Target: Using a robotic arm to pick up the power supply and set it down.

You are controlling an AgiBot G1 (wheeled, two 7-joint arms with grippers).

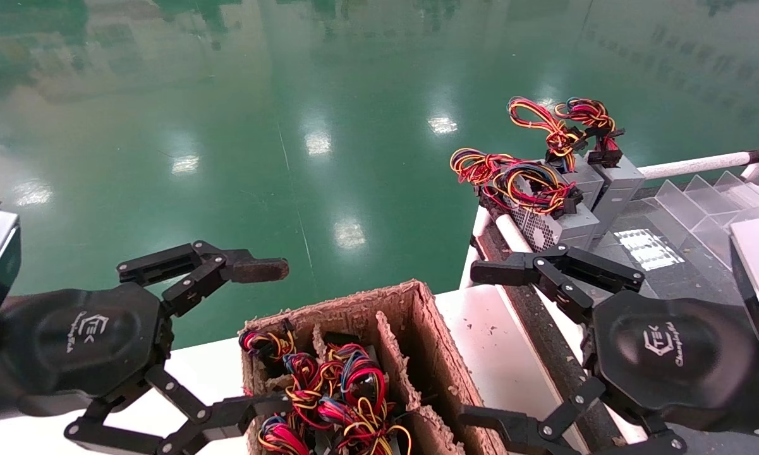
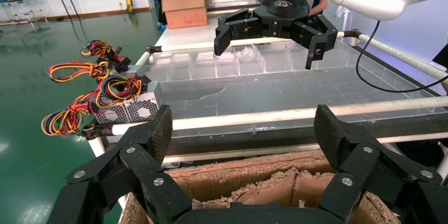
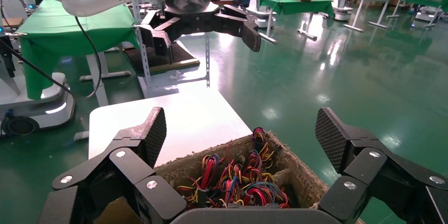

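While both hands (image 1: 477, 344) (image 1: 278, 335) hover spread, glossy green floor (image 1: 328, 126), white table (image 1: 215, 373), cardboard box (image 1: 411, 328)

Floor: glossy green poured floor (image 1: 227, 126), mirror-like reflections.
Box: rough, frayed brown cardboard divider box (image 1: 411, 303).
Supplies: matt grey sheet-metal boxes (image 1: 569, 221), perforated side.
Divider tray: clear smooth plastic tray (image 1: 701, 196).
Grippers: matt black plastic.

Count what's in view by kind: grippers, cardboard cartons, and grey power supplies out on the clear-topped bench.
Grippers: 2, left gripper and right gripper, both with jaws open.
Cardboard carton: 1.
Grey power supplies on the bench: 3, front unit, middle unit, rear unit.
Total: 6. Units inside the carton show only wires, so they are not counted.
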